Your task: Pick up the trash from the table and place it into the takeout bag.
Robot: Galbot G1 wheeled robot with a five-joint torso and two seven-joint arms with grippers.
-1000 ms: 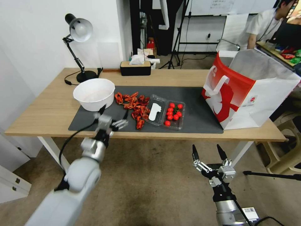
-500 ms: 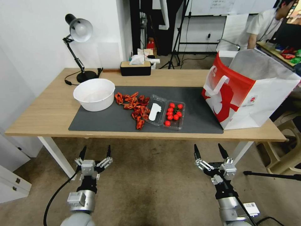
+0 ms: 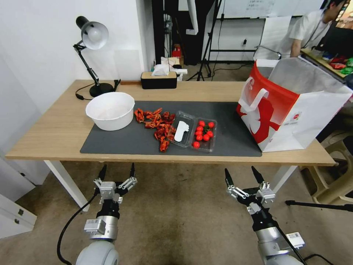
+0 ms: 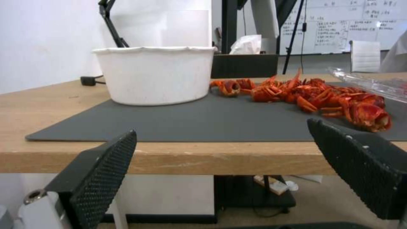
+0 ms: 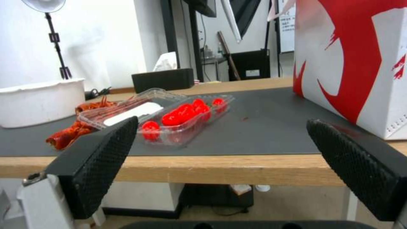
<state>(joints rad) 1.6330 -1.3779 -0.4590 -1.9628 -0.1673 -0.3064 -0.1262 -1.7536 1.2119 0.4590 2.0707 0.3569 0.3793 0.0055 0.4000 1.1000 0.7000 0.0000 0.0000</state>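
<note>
Light wood and a dark grey mat [image 3: 228, 140] fill my view of the table [image 3: 55, 136]. On the mat, from left to right, I see a white bowl [image 3: 110, 109], a scatter of red crayfish shells [image 3: 158, 125], and an open clear plastic box [image 3: 195, 130] with small red tomatoes in its right half and a white strip in its left half. The shells lie just beside the box's left edge, and the bowl stands a little apart from them. The red and white takeout bag [image 3: 290, 110] stands upright at the right end of the table, its mouth open and its silver lining showing, partly on the mat's right edge.

My left gripper [image 3: 117, 173] hangs below the near edge of the table, in front of the bowl, fingers spread wide and holding nothing. My right gripper [image 3: 241, 176] hangs at a similar height, below the table edge and near the box, also spread wide and empty.

A black desk lamp [image 3: 92, 36] and a tissue box [image 3: 159, 78] sit at the far side.
</note>
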